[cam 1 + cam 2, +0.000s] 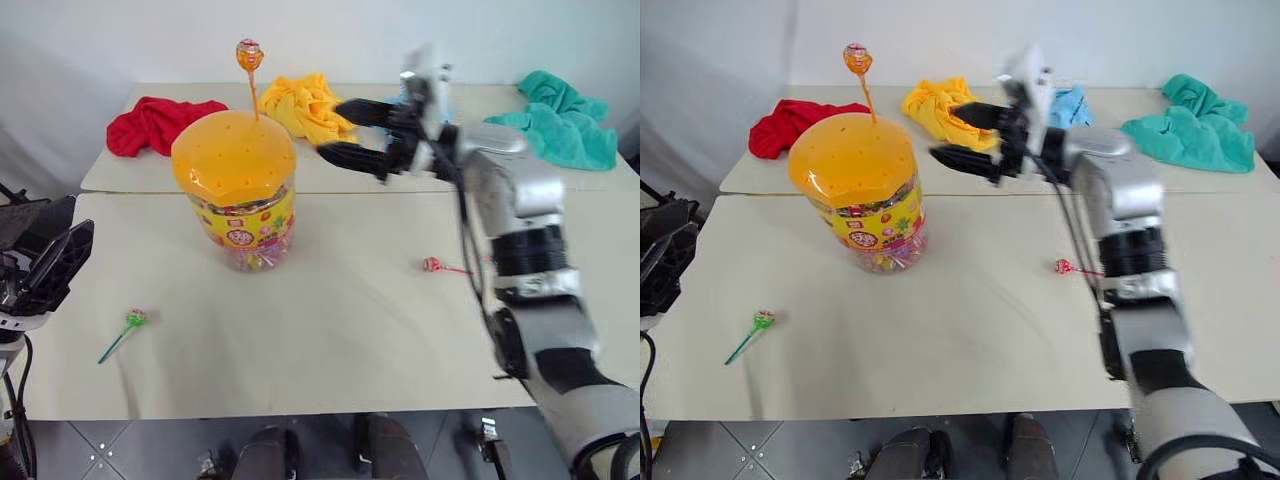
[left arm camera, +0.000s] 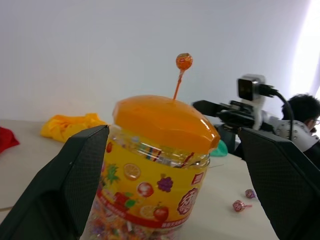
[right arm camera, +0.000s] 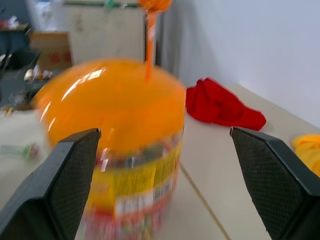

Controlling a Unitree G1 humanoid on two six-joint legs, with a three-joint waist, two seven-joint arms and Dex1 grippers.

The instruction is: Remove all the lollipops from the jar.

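Green lollipop [image 1: 136, 318] and red lollipop [image 1: 432, 264] lie out on the table [image 1: 340, 330]. Orange lollipop [image 1: 249, 54] sticks from the jar [image 1: 235, 190] lid at 12 o'clock; my right gripper [image 1: 345, 130], open and empty, is near it. Left gripper [image 2: 175, 185] is open too.

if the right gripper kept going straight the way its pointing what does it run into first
Probably the orange lollipop stick standing in the jar lid, or the dome itself. The right gripper, jaws open, points at the jar's top; its exact height against the stick is hard to judge.
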